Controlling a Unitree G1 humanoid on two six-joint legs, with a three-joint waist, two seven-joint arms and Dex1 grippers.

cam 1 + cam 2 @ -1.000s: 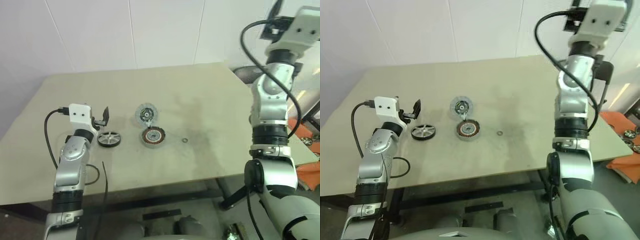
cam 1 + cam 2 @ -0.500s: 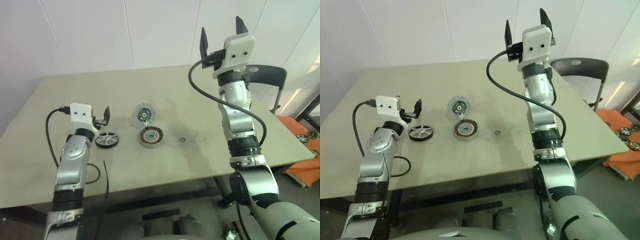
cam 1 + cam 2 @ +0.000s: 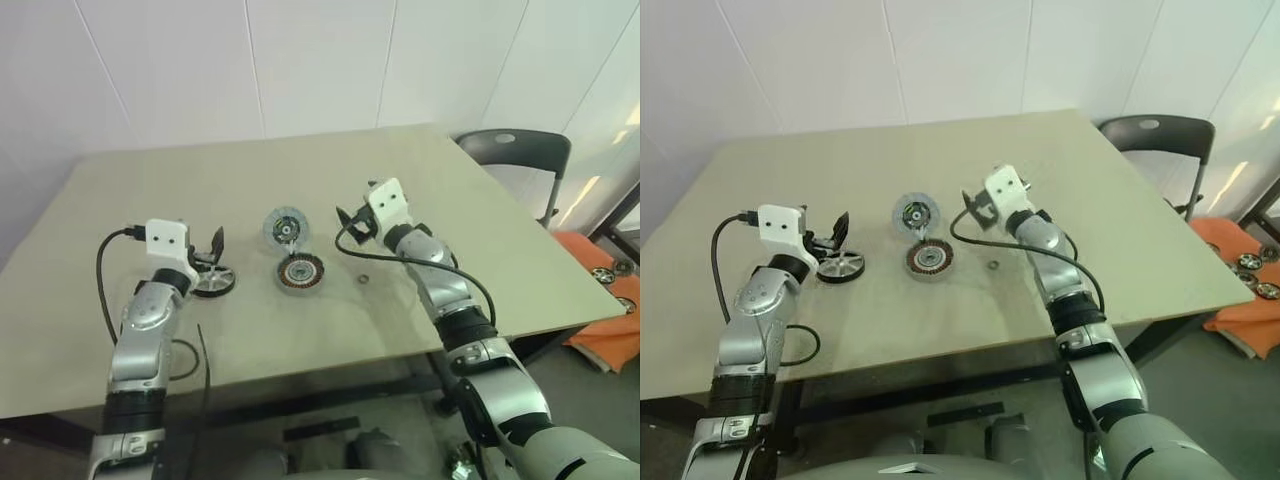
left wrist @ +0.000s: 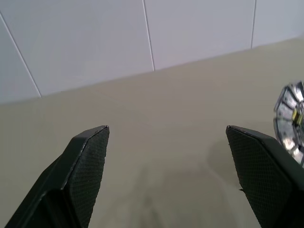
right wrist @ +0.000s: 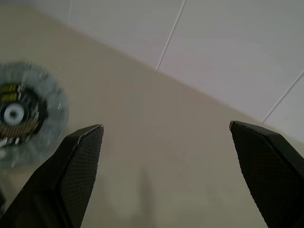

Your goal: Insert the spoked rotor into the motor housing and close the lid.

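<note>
Lid stands tipped up on the table [image 3: 470, 215], just behind the motor housing [image 3: 301, 271] and seemingly touching its rim, though the head views are too coarse to be sure. Nothing is inserted yet, so the step in hand looks like the reach for the small ring. The right gripper [image 3: 349, 221] hovers low over the table just to the right of the lid, fingers spread wide and holding nothing; its wrist view has the lid off to one side of the fingers, not between them. The left gripper [image 3: 208, 252] is likewise wide open and empty, poised just above a black-rimmed spoked wheel [image 3: 215, 282], probably the rotor. A small ring [image 3: 365, 279] sits right of the housing. Next, I judge, the right gripper must come down to the small ring. No brand, label or writing is legible on any part
</note>
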